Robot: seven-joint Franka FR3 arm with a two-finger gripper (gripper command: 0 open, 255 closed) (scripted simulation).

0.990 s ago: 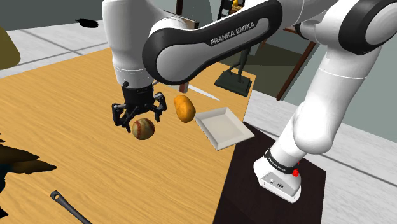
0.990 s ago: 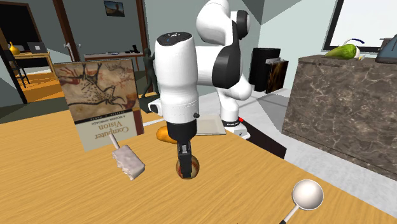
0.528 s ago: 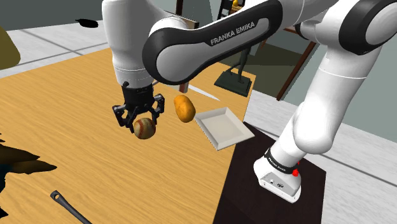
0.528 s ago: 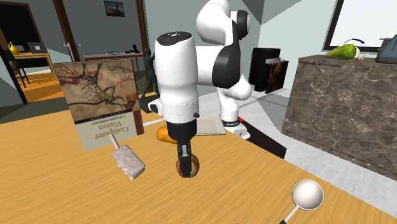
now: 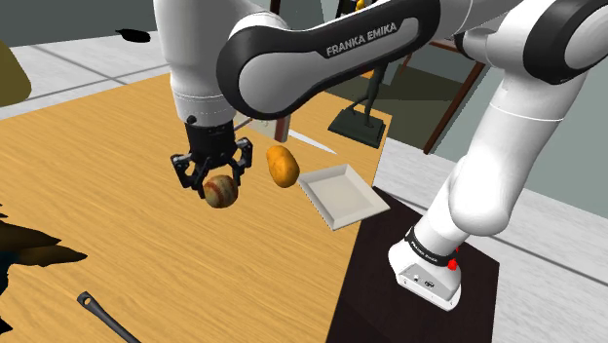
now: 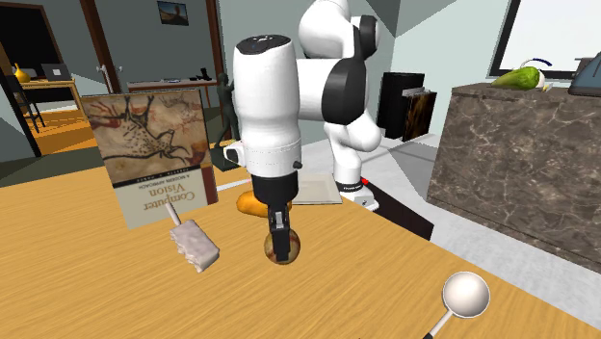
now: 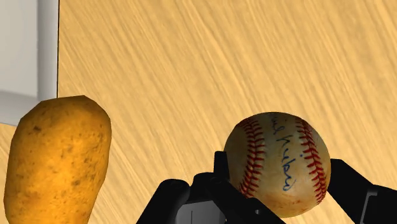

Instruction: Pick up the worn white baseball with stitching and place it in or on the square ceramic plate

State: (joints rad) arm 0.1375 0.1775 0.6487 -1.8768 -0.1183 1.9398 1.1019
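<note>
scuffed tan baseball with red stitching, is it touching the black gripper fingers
Touching. The wrist view shows both black fingers pressed against opposite sides of the scuffed tan baseball, with no gap at either.

Bright, even, soft shadows, sharp.

potato (image 5: 282, 166) on wooden table (image 5: 97, 195); book (image 6: 144, 144) standing nearby

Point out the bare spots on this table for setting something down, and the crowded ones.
Bare: the wide stretch of table between the baseball and the dark rod, and the flat inside of the plate. Crowded: the strip where the potato sits between baseball and plate.
</note>
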